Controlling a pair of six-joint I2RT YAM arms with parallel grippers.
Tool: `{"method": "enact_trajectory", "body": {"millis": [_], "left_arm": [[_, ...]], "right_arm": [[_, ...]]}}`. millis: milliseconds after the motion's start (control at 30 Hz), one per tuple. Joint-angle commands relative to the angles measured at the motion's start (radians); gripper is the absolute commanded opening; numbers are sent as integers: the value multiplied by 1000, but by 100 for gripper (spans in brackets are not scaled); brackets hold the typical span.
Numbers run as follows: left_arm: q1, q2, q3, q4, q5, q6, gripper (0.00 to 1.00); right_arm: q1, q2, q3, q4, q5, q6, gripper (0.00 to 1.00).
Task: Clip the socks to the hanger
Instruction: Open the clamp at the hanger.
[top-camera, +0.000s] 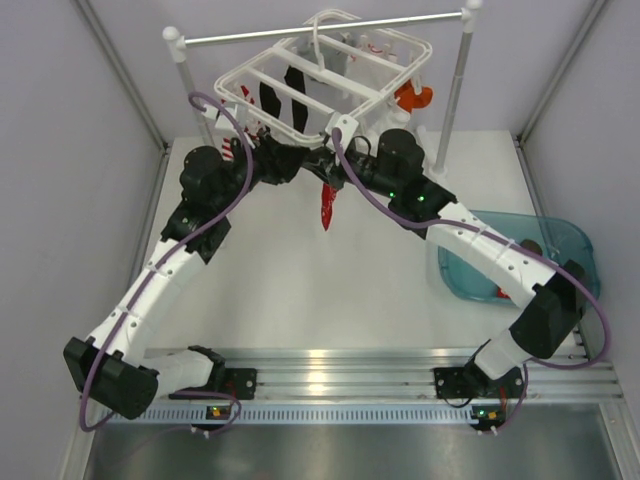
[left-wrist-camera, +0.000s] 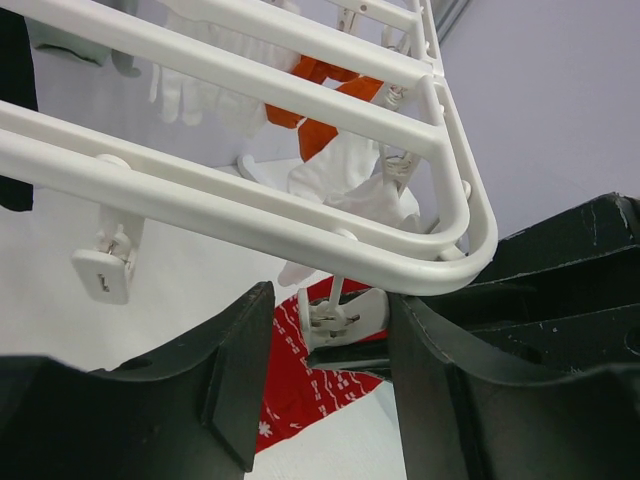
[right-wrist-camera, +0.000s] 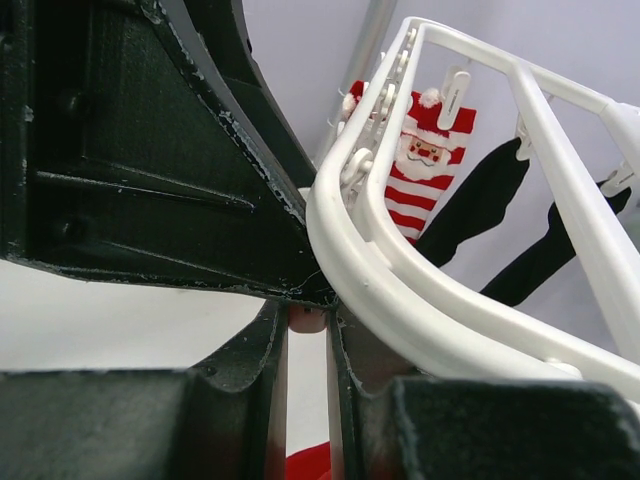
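Observation:
The white hanger (top-camera: 345, 122) hangs from the rail, tilted. Two dark socks (top-camera: 270, 100) hang clipped to it. Under its near corner a red patterned sock (top-camera: 327, 205) hangs down. My right gripper (top-camera: 338, 165) is shut on the red sock, just under a white clip (right-wrist-camera: 308, 320) below the frame's rim (right-wrist-camera: 400, 290), with red sock (right-wrist-camera: 310, 465) showing between its fingers. My left gripper (top-camera: 298, 160) is open; in its wrist view its jaws (left-wrist-camera: 325, 390) stand either side of that clip (left-wrist-camera: 340, 315), with the red sock (left-wrist-camera: 300, 380) behind it.
A grey rail (top-camera: 330, 27) on white posts carries the hanger. A red-and-white striped sock (right-wrist-camera: 425, 170) hangs at its left side and an orange sock (top-camera: 415, 97) at its right. A teal bin (top-camera: 570, 240) sits at the table's right, under my right arm.

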Motion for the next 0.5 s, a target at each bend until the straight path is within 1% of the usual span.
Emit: {"method": "enact_trajectory", "body": {"millis": [0, 33, 167, 200, 267, 300, 367, 400, 433, 467], "left_arm": [[-9, 7, 50, 90, -43, -12, 52], [-9, 8, 50, 88, -52, -13, 51], [-9, 7, 51, 87, -72, -18, 37], [-9, 8, 51, 85, -73, -19, 31], [-9, 8, 53, 84, -73, -19, 21], [-9, 8, 53, 81, -72, -18, 14], [-9, 8, 56, 73, -72, -12, 8], [-9, 11, 57, 65, -69, -13, 5], [-9, 11, 59, 62, -67, -13, 0], [-9, 11, 59, 61, -64, -13, 0]], "right_arm": [[26, -17, 57, -5, -5, -9, 0], [26, -19, 55, -8, -5, -11, 0], [28, -22, 51, -13, -5, -15, 0], [29, -22, 49, -18, -5, -17, 0], [28, -22, 52, -22, -5, -19, 0], [28, -23, 52, -27, -5, -22, 0], [26, -23, 51, -38, 1, -26, 1], [28, -25, 52, -41, 2, -28, 4], [28, -27, 52, -47, 4, -28, 18], [28, -30, 51, -50, 6, -29, 24]]}}
